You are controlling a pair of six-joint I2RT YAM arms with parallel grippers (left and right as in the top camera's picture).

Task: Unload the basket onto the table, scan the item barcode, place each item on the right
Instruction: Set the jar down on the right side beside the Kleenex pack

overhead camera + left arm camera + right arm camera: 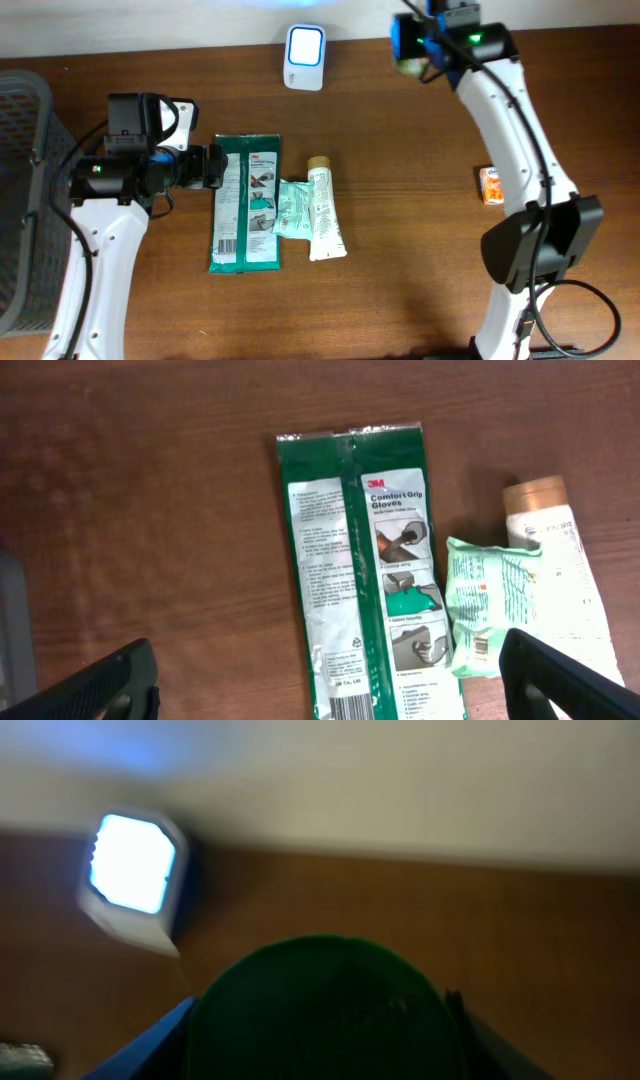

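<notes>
Meanwhile, green item [325,1010] up by the scanner [304,45]

Right jaws clamp the item at upper right, near the lit scanner. Left jaws gape wide, holding nothing, over the glove pack [246,200] at centre left of the worktop [400,300].
</notes>
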